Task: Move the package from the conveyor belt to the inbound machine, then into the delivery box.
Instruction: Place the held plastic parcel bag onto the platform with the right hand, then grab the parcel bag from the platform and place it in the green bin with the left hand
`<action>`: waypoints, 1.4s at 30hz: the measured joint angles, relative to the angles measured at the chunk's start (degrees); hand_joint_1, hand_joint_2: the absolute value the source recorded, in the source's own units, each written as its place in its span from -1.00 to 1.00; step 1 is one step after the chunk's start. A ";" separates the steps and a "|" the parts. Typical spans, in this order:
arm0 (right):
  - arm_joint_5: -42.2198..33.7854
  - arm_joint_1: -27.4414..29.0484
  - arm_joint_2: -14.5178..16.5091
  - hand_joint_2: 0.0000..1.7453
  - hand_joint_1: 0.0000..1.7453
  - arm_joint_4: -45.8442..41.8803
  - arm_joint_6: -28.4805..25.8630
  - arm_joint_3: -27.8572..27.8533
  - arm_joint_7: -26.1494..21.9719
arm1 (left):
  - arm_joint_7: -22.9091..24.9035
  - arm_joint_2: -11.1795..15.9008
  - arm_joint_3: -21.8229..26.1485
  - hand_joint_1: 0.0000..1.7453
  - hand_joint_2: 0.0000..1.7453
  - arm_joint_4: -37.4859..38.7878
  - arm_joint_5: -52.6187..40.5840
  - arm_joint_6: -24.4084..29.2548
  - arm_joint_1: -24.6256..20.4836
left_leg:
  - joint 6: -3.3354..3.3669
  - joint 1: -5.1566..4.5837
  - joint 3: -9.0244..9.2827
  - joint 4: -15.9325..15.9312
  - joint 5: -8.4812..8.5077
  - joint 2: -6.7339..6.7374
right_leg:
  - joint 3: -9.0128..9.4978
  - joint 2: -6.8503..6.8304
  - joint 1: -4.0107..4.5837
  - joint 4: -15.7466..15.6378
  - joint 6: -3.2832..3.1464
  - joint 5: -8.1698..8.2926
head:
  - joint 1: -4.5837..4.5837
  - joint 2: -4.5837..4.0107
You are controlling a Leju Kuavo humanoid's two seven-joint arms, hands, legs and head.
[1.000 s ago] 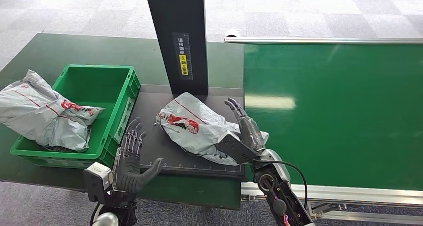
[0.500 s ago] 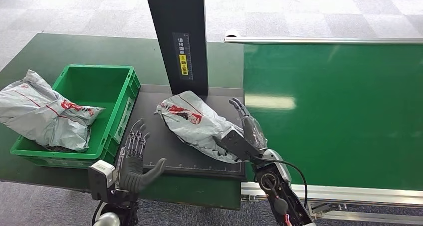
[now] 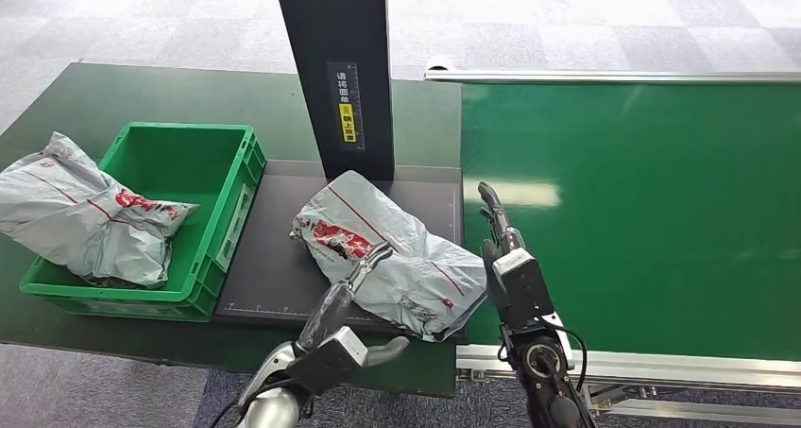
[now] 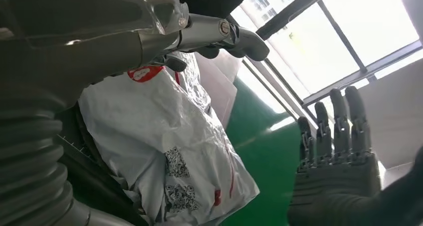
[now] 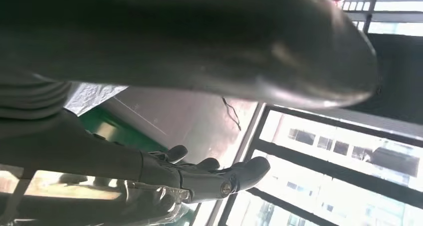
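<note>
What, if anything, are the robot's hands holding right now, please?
Nothing is held. The left hand reaches onto the package with straight fingers; the right hand stands open beside it.

A parcel-sorting station in a warehouse or logistics test hall — the fittings say so. A wide green conveyor belt (image 3: 642, 220) with aluminium side rails runs along one side, ending at a black scanning platform (image 3: 283, 258) with ruler marks along its edge and a dark upright post (image 3: 338, 69) carrying a yellow-and-white label. Beside it a green plastic crate (image 3: 203, 168) holds a grey poly mailer (image 3: 80, 215); another mailer (image 3: 387, 248) lies on the platform. Grey carpet tiles (image 3: 586, 26) cover the floor, and tall windows (image 4: 339, 46) show in the wrist views.
</note>
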 joint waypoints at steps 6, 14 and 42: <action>-1.19 3.44 -0.03 1.00 -1.00 -2.67 -0.38 -3.02 -0.14 | 0.21 0.01 -1.74 -1.00 1.00 4.07 -3.42 1.22 -2.28 | 0.00 0.00 -0.02 0.00 0.00 -0.01 | -0.01 0.00 0.00 0.00 0.00 -0.01 | 0.01 0.00; -5.71 7.71 0.09 1.00 -1.00 -6.95 -0.11 -6.25 -2.81 | 4.30 -0.31 -5.75 -1.00 1.00 11.63 -16.03 10.05 -6.92 | 0.00 0.00 -0.01 0.00 0.00 -0.02 | 0.00 -0.01 0.00 0.00 0.00 0.00 | 0.01 0.00; -5.85 6.50 1.96 1.00 -1.00 -10.81 -0.22 -5.30 -5.28 | 15.27 -5.77 -2.93 1.00 1.00 41.91 -27.75 25.04 -23.08 | 0.00 0.00 0.00 0.00 0.03 -0.02 | 0.05 -0.01 0.00 0.01 0.00 0.02 | 0.00 0.00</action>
